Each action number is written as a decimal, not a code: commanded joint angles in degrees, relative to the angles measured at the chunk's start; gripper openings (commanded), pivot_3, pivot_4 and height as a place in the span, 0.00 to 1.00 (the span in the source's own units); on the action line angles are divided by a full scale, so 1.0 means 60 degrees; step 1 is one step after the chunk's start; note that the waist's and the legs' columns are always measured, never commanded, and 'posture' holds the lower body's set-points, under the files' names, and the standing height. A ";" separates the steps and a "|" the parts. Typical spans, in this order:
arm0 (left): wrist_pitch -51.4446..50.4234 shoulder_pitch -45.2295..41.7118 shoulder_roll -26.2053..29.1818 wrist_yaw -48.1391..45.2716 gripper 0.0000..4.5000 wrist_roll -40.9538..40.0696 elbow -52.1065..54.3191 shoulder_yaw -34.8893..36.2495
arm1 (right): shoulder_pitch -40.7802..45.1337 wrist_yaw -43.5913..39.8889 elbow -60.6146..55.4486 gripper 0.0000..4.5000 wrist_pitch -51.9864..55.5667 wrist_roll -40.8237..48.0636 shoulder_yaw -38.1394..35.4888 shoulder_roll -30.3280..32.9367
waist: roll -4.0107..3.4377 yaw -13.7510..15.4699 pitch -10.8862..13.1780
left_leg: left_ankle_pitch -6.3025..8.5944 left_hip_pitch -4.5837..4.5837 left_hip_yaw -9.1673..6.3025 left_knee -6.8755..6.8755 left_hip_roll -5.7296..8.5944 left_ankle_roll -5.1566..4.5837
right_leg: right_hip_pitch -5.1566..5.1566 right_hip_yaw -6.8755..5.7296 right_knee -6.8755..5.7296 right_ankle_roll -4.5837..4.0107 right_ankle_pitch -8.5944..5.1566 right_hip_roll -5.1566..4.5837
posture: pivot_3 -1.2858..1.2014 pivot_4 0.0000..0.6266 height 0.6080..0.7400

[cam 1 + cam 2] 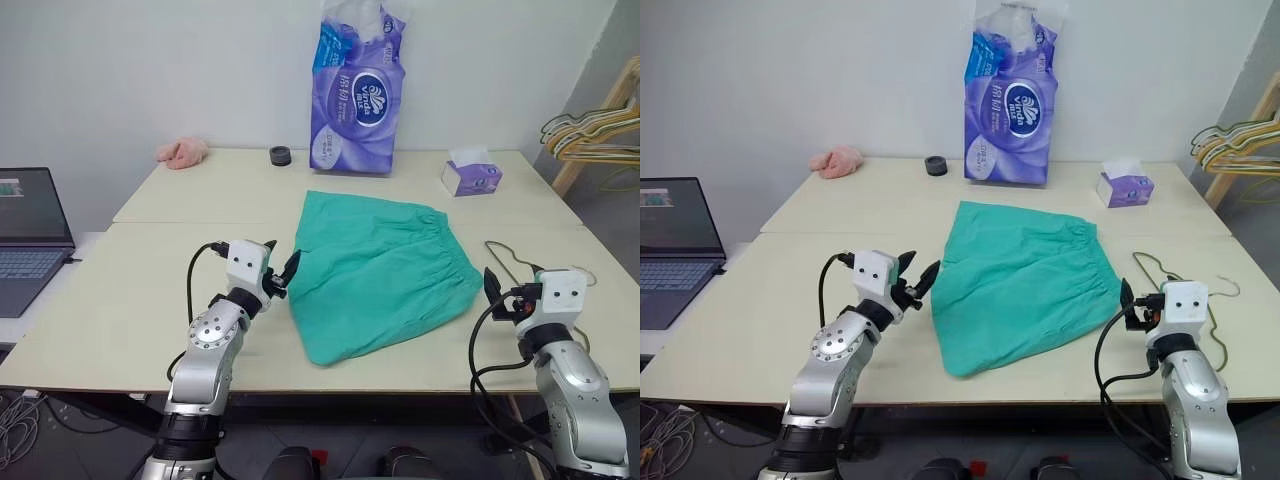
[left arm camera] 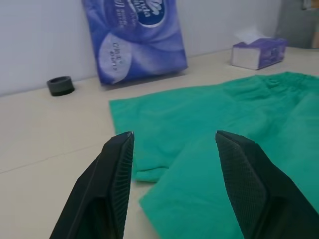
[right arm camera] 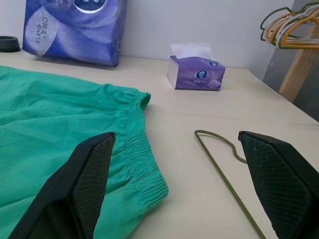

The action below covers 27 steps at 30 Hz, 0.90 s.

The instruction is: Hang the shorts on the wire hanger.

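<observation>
Left eye view: shorts [image 1: 380,270] between grippers.

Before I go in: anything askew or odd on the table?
Nothing spilled or damaged. The teal-green cloth shorts lie flat but slanted across the table's seam. The thin olive wire hanger lies flat beside their waistband, partly hidden behind the right end effector. Both end effectors are open and empty.

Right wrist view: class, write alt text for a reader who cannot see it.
The open right gripper hovers over a table between the teal shorts and the wire hanger. Behind stand a purple tissue box and a large purple tissue pack.
</observation>
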<state>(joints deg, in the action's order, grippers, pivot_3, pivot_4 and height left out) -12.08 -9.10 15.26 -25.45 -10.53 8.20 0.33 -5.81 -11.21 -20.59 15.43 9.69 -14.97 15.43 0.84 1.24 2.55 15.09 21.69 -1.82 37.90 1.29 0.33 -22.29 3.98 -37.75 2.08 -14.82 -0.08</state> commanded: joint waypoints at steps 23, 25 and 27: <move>-0.0448 -0.2115 0.2878 -0.5693 0.90 0.1543 -0.1669 -0.4535 | -0.2095 -0.4950 -0.2528 0.94 -0.0480 0.0022 0.1528 0.4390 | 0.0000 -0.0547 -0.0014 | 0.0034 -0.0027 0.0012 0.0002 -0.0007 -0.0008 | 0.0013 0.0005 -0.0020 0.0014 -0.0066 0.0012 | 0.47 0.02 1.00; -0.0342 -0.2083 0.2858 -0.5662 0.80 0.1671 -0.1855 -0.4536 | -0.2117 -0.4905 -0.2437 0.94 -0.0541 -0.0035 0.1511 0.4324 | 0.0004 -0.0546 -0.0015 | 0.0035 -0.0028 0.0019 0.0005 -0.0006 -0.0008 | 0.0015 0.0010 -0.0019 0.0016 -0.0066 0.0010 | 0.47 0.02 1.00; -0.0245 -0.1992 0.2886 -0.5738 0.66 0.1707 -0.1836 -0.4565 | -0.2073 -0.4996 -0.2245 0.94 -0.0701 -0.0161 0.1517 0.4396 | 0.0005 -0.0542 -0.0016 | 0.0036 -0.0038 0.0019 0.0006 -0.0006 -0.0008 | 0.0023 0.0011 -0.0019 0.0016 -0.0066 0.0007 | 0.47 0.03 1.00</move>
<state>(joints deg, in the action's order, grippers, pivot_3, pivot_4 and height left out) -14.29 -20.67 32.19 -59.92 -2.06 -2.25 -26.82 -19.03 -41.09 -33.94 12.92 9.30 -5.37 41.53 0.87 -2.01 2.46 15.30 21.46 -1.70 37.93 1.26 0.28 -22.15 4.05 -37.87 2.17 -15.22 -0.04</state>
